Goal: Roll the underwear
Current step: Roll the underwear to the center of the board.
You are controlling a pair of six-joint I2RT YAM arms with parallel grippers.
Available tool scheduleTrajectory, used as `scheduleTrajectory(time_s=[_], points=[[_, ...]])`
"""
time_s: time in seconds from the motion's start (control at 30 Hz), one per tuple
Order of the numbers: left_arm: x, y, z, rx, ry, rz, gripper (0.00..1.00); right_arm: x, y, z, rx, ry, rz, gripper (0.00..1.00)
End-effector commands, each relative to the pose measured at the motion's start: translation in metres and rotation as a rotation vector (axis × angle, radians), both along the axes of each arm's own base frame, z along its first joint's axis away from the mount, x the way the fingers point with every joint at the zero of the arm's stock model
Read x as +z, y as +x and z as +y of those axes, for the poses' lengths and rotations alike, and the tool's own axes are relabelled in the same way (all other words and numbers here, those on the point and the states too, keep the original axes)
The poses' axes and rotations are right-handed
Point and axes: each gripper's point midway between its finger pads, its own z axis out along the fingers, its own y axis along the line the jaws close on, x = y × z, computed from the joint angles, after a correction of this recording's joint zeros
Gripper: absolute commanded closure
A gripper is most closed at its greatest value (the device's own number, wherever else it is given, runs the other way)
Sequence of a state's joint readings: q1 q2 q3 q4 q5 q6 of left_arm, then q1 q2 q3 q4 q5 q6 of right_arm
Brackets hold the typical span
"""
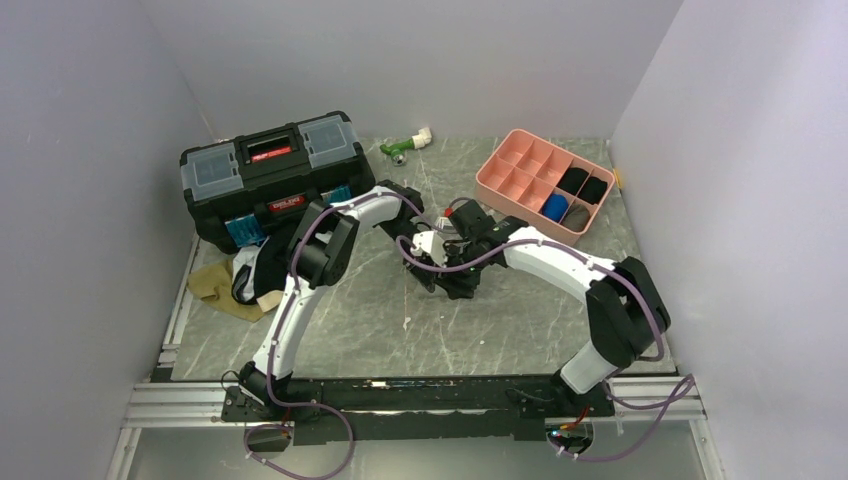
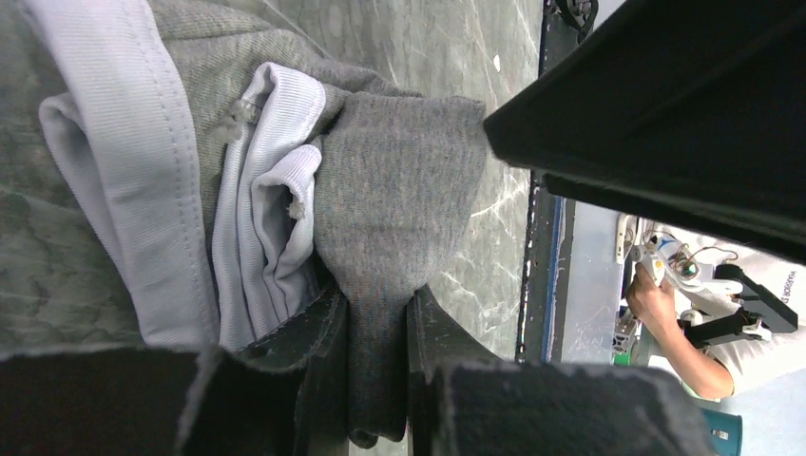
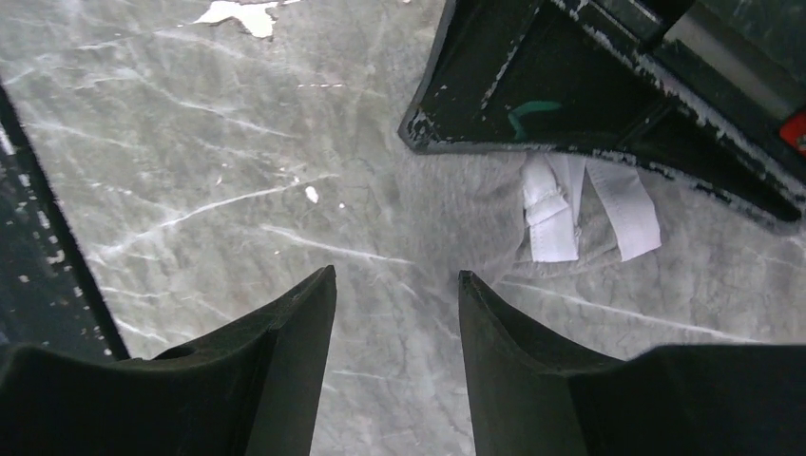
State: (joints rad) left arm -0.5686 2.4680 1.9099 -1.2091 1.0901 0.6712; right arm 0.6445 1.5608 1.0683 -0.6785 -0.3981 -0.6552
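Left wrist: clamped a fold of the grey underwear (image 2: 399,190), lying on the tabletop (image 2: 447,47), in the left claw (image 2: 376,313), likely to anchor the roll. Held the right claw (image 3: 397,294) beside it, parted, empty.

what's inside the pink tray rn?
Pink tray: at its right end, a black roll, a second black roll, a blue roll and a grey roll. Other compartments look empty. Anything under the rolls is covered.
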Motion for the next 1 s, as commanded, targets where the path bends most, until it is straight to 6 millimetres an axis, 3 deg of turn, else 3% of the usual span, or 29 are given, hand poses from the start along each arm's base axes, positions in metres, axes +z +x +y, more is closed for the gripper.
scheduleTrajectory(time_s=[0.0, 0.57, 0.8, 0.97], points=[[-0.03, 0.004, 0.015, -0.046, 0.073, -0.053, 1.0, 0.009, 0.026, 0.015, 0.028, -0.006, -0.11, 0.47], [-0.03, 0.001, 0.015, -0.054, 0.064, -0.039, 1.0, -0.039, 0.024, 0.025, 0.076, -0.113, -0.107, 0.52], [-0.03, 0.0, 0.015, -0.035, 0.078, -0.024, 1.0, -0.063, 0.006, 0.017, 0.092, -0.153, -0.002, 0.78], [-0.031, -0.004, 0.018, -0.009, 0.093, -0.019, 0.8, -0.073, -0.01, 0.012, 0.094, -0.172, 0.083, 1.0]])
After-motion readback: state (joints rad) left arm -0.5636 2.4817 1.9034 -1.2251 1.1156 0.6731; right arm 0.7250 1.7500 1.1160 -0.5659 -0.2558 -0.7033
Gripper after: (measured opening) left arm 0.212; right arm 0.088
